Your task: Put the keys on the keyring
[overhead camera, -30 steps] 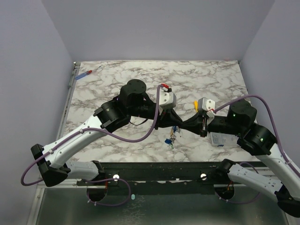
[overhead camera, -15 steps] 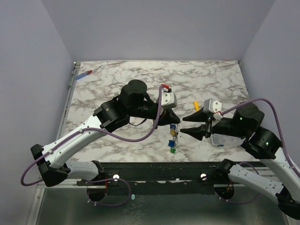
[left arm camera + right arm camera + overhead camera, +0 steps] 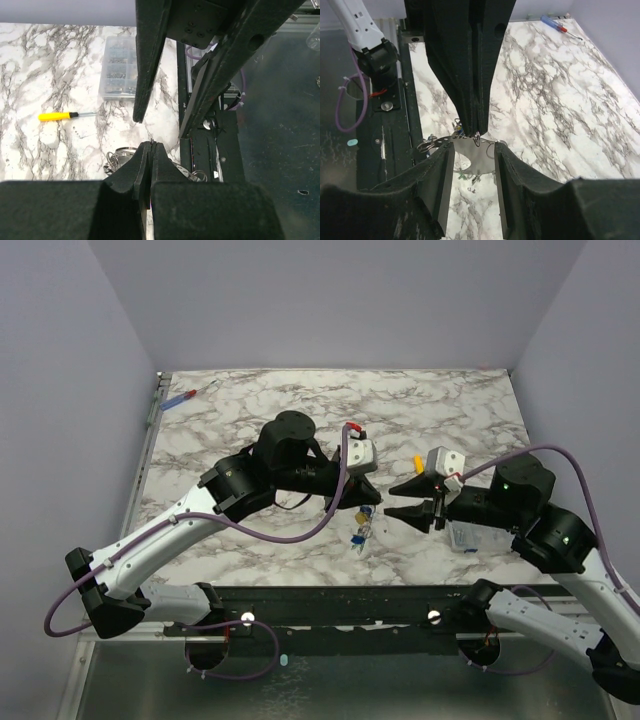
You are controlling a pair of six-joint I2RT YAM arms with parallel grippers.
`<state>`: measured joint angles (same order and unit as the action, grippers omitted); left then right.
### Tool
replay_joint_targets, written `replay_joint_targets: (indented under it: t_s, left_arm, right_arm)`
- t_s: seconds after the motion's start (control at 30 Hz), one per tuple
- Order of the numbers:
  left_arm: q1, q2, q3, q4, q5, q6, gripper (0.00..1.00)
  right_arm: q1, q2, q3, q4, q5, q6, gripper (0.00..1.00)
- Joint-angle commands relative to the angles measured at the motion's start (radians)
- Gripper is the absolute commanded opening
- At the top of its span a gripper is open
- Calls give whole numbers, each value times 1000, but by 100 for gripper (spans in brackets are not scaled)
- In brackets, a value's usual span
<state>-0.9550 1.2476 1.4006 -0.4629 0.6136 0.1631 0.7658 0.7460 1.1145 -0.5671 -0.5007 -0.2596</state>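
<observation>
My left gripper (image 3: 367, 508) is clamped on the keyring (image 3: 438, 142), with the keys (image 3: 362, 534) dangling just under its tip. My right gripper (image 3: 388, 501) faces it from just beside, fingers spread and holding nothing. Below lies a white, grey-veined marble table (image 3: 450, 410) enclosed by lavender walls (image 3: 330, 300); the clear box (image 3: 120, 70) beside the right arm holds small dark parts in compartments.
</observation>
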Motion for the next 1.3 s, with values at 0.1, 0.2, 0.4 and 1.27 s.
replay_joint_targets:
  t_s: [0.1,0.2,0.4,1.27]
  left_arm:
    - [2,13,75,-45,21,39,0]
    - [2,22,93,-68,23,54,0]
    - [2,34,107,-90,28,75,0]
    - [2,67,151,-129,63,81,0]
  right_arm:
    - [3,52,54,-34,20,-36,43]
    - [4,73,57,-37,12,-39,42]
    - [4,97,53,-25,-5,-35,35]
    - [5,92,-2,48,-21,-41,1]
